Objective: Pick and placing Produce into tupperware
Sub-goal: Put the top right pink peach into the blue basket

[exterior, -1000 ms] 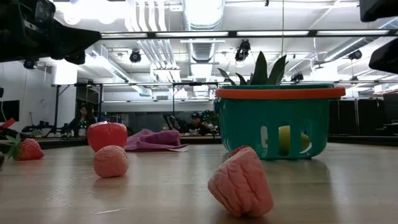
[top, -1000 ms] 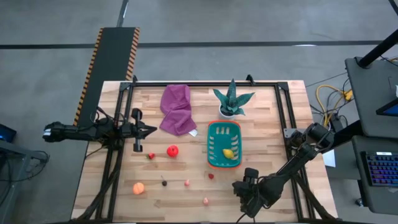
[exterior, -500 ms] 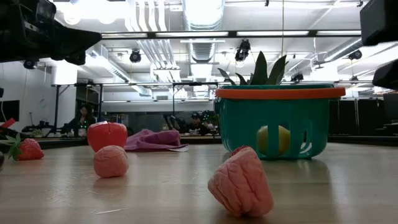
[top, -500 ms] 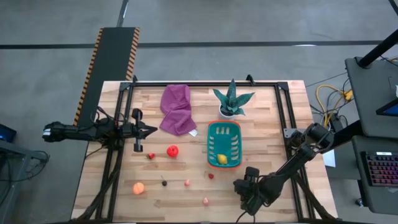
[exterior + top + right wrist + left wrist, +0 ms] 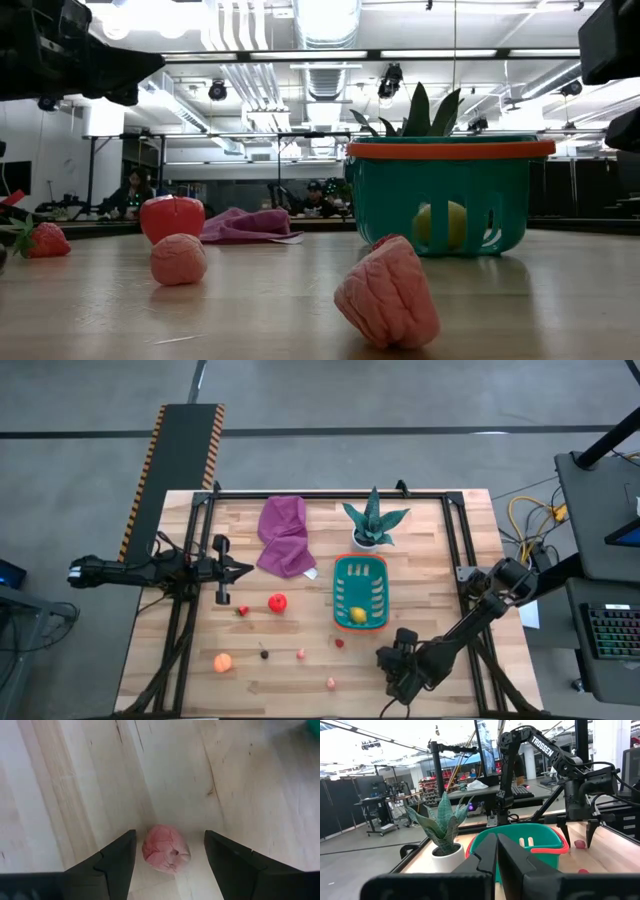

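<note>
The right tool (image 5: pixel 167 857), fingers spread wide and holding nothing, hangs over a lumpy pink piece of produce (image 5: pixel 166 855) that lies between the fingers on the pale wooden surface (image 5: pixel 75 780); in the overhead view the right tool (image 5: pixel 405 670) sits at the near edge of the surface, close beside the teal tupperware (image 5: pixel 341 586). The step in hand appears to be the approach to a new pick, and the next move calls for a descent around the pink piece and a closing grip, then a lift over the orange rim. The piece is soft-looking and creased (rather like a raspberry), so it may roll or squash under an off-centre pinch. The tupperware is a rectangular slotted basket of smooth plastic, and a yellow lemon (image 5: pixel 357 615) already lies inside. Still out on the planked surface are a glossy red fruit (image 5: pixel 277 601), an orange ball (image 5: pixel 222 662), a strawberry (image 5: pixel 242 610), a dark berry (image 5: pixel 264 654) and small pink pieces. The left tool (image 5: pixel 240 569) waits with fingers pressed together at the left side, near a crumpled purple cloth (image 5: pixel 284 535); a spiky potted plant (image 5: pixel 372 520) stands behind the tupperware.
</note>
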`<state>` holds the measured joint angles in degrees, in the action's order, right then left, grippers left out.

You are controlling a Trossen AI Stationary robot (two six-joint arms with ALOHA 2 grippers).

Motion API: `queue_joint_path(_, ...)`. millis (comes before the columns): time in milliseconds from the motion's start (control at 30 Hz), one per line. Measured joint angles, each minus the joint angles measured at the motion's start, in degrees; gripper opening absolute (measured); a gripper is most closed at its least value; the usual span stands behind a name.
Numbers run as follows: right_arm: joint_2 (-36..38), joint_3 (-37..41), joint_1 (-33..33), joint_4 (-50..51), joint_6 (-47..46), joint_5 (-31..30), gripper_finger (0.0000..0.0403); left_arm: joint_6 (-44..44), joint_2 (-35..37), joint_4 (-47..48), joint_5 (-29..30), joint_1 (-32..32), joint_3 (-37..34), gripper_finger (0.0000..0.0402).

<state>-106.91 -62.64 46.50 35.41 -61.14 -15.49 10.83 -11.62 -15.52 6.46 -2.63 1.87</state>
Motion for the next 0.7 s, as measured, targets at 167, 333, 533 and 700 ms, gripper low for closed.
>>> queue_joint_path(167, 0.02, 0.01, 0.59, 0.10, -0.44, 0.17, 0.0206, 0.00, 0.00, 0.00, 0.00, 0.00, 0.00, 0.0000)
queue_joint_path(333, 0.04, 0.03, 0.64, 0.08, -0.42, 0.36, 0.0167, 0.00, 0.00, -0.01, 0.01, 0.00, 0.00, 0.0000)
queue_joint_path(533, 0.05, 0.03, 0.64, 0.09, -0.42, 0.47, 0.0120, 0.00, 0.00, -0.01, 0.01, 0.00, 0.00, 0.0000)
queue_joint_path(700, 0.07, 0.03, 0.64, 0.08, -0.42, 0.46, 0.0097, 0.00, 0.00, -0.01, 0.00, 0.00, 0.00, 0.0000)
